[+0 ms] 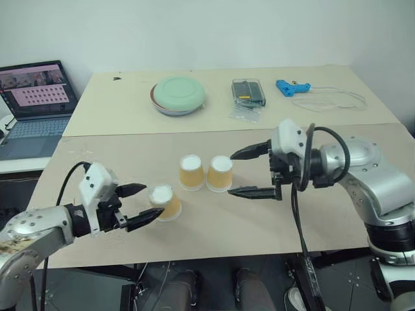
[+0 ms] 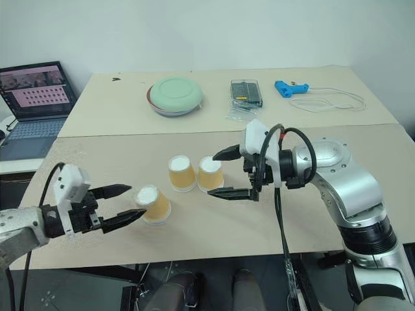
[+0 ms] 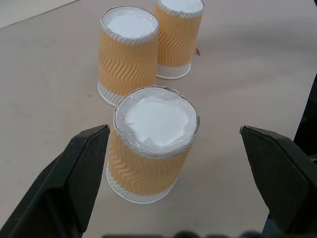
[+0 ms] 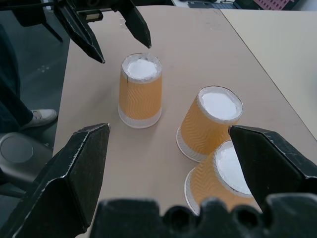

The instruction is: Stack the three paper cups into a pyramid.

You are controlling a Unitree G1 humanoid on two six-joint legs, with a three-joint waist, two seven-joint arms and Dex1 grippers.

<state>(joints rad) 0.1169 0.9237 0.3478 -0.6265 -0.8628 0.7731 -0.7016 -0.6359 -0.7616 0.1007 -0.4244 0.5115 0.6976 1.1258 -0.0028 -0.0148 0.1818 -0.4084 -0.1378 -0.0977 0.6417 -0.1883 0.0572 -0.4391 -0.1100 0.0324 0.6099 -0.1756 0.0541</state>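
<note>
Left gripper (image 1: 137,205), fingers spread, flanks the near cup (image 1: 165,202).

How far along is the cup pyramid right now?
Done: two cups stand upside down side by side as the base. In hand: the open left gripper brackets the third cup, which stands on the table, not gripped. The right gripper is open beside the base. Left: grip, lift, set it on top.
</note>
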